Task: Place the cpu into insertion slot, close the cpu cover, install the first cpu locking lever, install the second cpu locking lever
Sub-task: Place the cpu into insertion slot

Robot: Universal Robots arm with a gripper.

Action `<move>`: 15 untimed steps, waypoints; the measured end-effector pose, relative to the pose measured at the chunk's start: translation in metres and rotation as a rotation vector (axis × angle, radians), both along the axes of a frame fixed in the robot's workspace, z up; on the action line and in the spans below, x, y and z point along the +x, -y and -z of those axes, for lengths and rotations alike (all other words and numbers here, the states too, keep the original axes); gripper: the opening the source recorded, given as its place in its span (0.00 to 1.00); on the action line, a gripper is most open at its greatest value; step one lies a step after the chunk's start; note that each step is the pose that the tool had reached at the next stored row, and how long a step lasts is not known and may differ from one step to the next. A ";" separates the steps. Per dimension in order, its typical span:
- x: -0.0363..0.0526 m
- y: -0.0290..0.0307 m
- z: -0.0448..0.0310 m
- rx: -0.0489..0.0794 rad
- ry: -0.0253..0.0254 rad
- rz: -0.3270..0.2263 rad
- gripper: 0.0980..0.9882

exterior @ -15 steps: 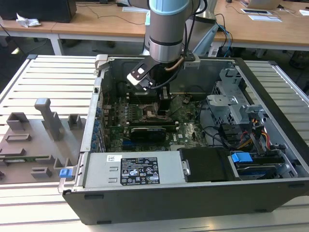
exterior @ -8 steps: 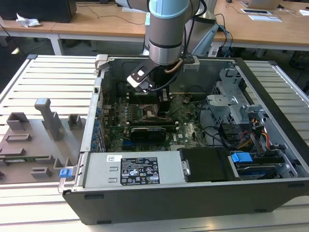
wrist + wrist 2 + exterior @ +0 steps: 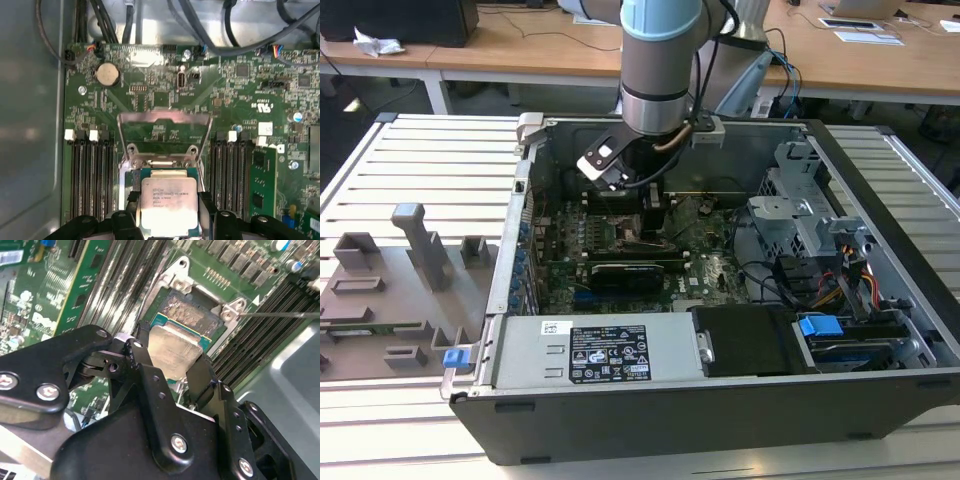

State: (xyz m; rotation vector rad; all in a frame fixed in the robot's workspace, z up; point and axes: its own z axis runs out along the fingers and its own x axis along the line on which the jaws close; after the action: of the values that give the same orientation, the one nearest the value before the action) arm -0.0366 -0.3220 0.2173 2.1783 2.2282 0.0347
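Tool [image 3: 169, 367] clamped on the cpu [image 3: 169, 205], held at the insertion slot [image 3: 189, 315] between two banks of memory slots [image 3: 90, 180]. The cpu cover [image 3: 165, 122] stands open.

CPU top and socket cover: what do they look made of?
CPU top: looks like metal, matte silver-grey with a soft sheen and printed text; green substrate edge beneath. The cover: likely sheet metal, brighter and reflective, a thin frame with the board showing through its window.

cpu [image 3: 167, 210]: silver-topped square, held between the fingers of your gripper [image 3: 168, 200]
insertion slot [image 3: 189, 312]: just beneath the fingertips — gold field partly bare
cpu cover [image 3: 165, 117]: raised open — beyond the fingertips
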 end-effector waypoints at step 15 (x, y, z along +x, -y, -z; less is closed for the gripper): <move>-0.0064 -0.0042 0.0144 0.000 0.0000 0.000 0.50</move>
State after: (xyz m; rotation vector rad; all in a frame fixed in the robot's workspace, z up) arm -0.0430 -0.3179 0.2029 2.1784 2.2286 0.0352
